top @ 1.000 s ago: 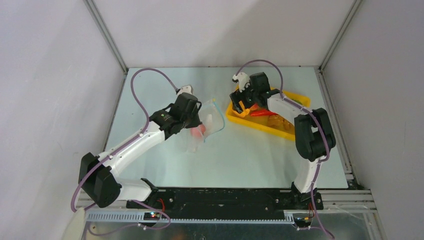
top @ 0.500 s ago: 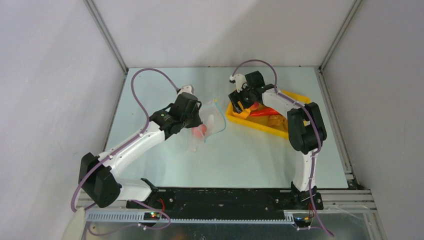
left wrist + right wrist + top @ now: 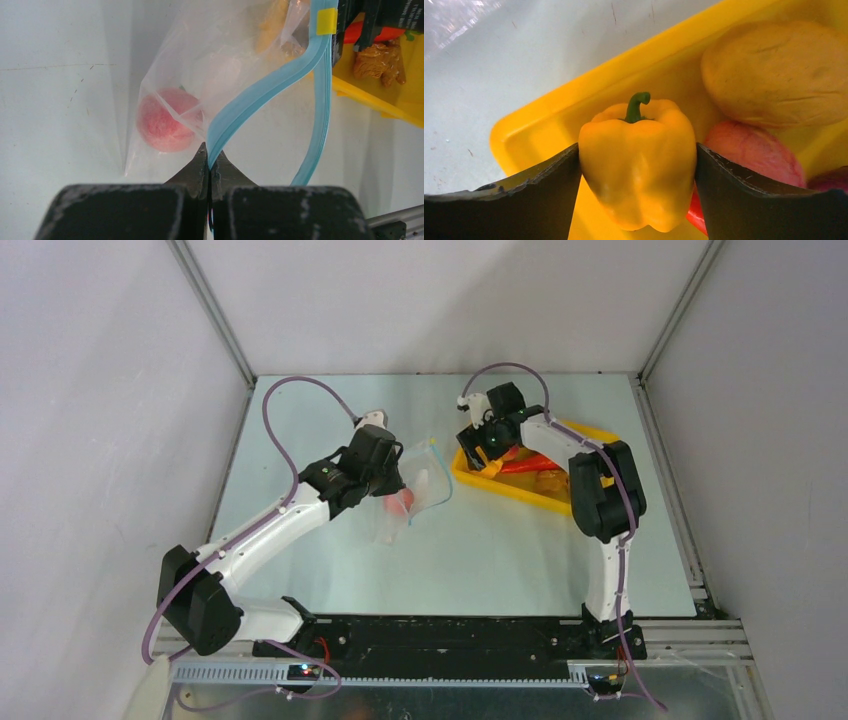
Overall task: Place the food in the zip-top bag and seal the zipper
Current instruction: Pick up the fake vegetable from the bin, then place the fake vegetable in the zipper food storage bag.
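The pepper [image 3: 639,160], likely light and slick, sits clamped by its flanks in right gripper [image 3: 637,150]; left gripper [image 3: 209,155] pinches floppy zipper [image 3: 265,89].

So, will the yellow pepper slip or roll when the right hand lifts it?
Likely stiff: the yellow pepper shows no dent where the right hand presses its sides. It may slip, since its skin looks smooth. Set down, its rounded body could roll.

The pale table [image 3: 480,560] carries a clear zip-top bag [image 3: 415,490] and, just beside it, a yellow tray [image 3: 515,492].
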Robot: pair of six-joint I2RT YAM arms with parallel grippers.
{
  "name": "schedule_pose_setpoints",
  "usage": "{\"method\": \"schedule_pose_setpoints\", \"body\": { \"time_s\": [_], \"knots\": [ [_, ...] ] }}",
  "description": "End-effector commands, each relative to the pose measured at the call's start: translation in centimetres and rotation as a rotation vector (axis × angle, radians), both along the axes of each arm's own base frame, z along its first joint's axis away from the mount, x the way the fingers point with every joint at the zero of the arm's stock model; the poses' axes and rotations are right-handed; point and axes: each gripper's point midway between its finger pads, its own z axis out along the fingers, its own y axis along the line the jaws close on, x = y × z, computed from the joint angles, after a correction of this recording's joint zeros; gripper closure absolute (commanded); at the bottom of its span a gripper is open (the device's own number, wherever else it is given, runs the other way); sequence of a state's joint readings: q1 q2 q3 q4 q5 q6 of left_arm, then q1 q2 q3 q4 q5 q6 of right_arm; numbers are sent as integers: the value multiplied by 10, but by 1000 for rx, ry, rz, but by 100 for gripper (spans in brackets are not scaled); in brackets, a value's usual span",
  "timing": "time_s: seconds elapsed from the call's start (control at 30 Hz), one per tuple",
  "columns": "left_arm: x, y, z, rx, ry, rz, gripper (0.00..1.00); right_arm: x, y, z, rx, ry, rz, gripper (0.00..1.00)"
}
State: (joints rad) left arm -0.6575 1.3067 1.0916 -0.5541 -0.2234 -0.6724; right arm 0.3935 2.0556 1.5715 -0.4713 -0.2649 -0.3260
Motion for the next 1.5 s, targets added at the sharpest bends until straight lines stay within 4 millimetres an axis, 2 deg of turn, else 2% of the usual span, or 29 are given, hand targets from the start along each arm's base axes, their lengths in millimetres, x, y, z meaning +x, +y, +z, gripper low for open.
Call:
{"method": "schedule_pose_setpoints", "body": {
  "time_s": [0.0,0.17,0.23,0.37,0.47,0.5,0.53,0.57,0.63,0.8,0.83,0.87,0.9,0.93,0.97,1.07,1.13,1.27,1.37,1.47],
  "knots": [
    [3,-1,7,-21,-33,-13,100,-11,-12,-17,-72,66,10,17],
    [3,-1,8,-25,-37,-14,100,-8,-11,-12,-65,44,-1,22],
    [3,-2,10,-30,-40,-15,100,0,-10,-4,-50,8,-28,26],
    [3,-2,12,-33,-44,-10,100,12,-15,19,-21,-57,-100,35],
    [4,-2,13,-37,-45,-7,100,15,-21,52,23,-115,-170,38],
    [4,-2,14,-41,-46,-4,100,16,-26,56,31,-127,-191,39],
    [4,-3,14,-44,-46,-4,100,14,-28,73,57,-150,-217,40],
    [4,-3,14,-46,-46,-3,100,12,-33,75,63,-153,-239,41],
    [4,-3,15,-51,-47,-1,100,2,-38,104,117,-195,-282,42],
    [3,-4,15,-57,-43,0,100,-30,-35,138,268,-200,-351,45],
    [3,-4,14,-58,-41,0,100,-41,-30,149,320,-204,-344,45],
    [2,-4,14,-63,-39,0,100,-50,-24,150,339,-194,-331,45],
    [2,-4,13,-64,-37,0,100,-60,-19,165,389,-198,-320,45],
    [1,-5,13,-70,-35,-2,100,-70,-8,168,414,-192,-289,45],
    [1,-6,13,-73,-33,-4,100,-83,1,185,472,-197,-251,45],
    [1,-8,13,-87,-31,-8,100,-123,45,216,619,-192,-101,45],
    [1,-9,15,-92,-34,-8,100,-143,70,225,686,-163,-49,46],
    [-1,-9,17,-100,-37,-10,100,-158,104,224,706,-164,-53,45],
    [-2,-8,17,-105,-36,-5,100,-164,119,217,701,-147,-89,41],
    [-3,-8,17,-111,-35,-3,100,-160,122,198,658,-126,-187,40]
  ]
}}
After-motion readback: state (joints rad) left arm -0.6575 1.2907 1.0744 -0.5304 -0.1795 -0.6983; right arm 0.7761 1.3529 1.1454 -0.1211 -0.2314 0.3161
